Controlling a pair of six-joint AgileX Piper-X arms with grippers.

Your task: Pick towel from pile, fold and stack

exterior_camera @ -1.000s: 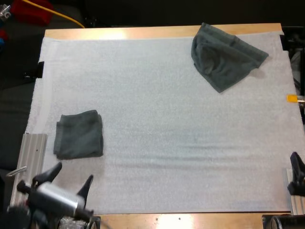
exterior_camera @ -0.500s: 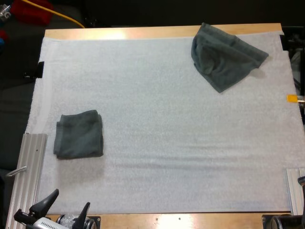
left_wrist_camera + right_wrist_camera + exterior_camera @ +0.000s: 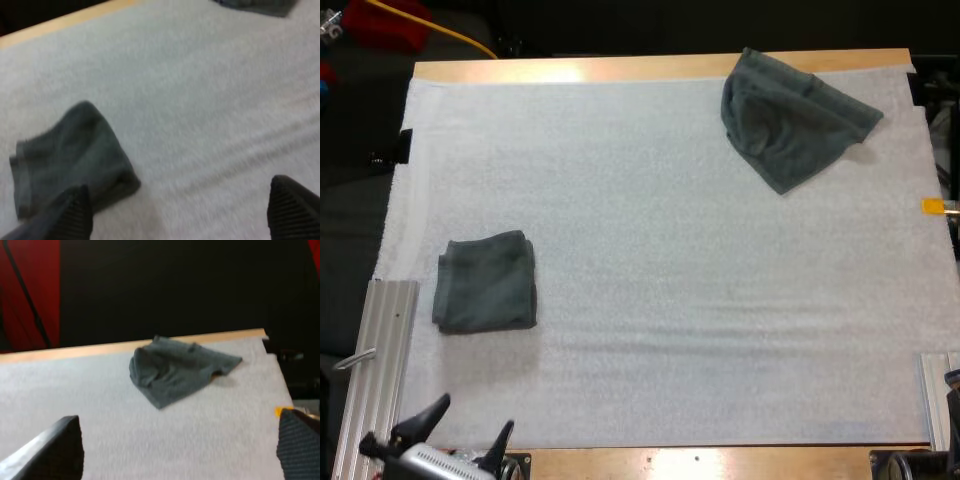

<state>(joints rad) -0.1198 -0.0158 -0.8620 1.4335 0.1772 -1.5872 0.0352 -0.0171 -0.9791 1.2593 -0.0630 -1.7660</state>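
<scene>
Two towels on the white mat (image 3: 670, 260) in the high view: folded towel (image 3: 485, 282) lower left, crumpled towel (image 3: 790, 118) upper right by the bench (image 3: 570, 70) far edge. Left claw (image 3: 460, 435) sits in the bottom left corner, wide open, empty, clear of the folded towel. Left wrist view: fingers spread, folded towel just beyond one. Right wrist view: right claw (image 3: 178, 440) wide open, empty; crumpled towel well ahead, near the mat's far corner.

Crumpled towel (image 3: 260, 5) mostly off-frame in left wrist view
</scene>
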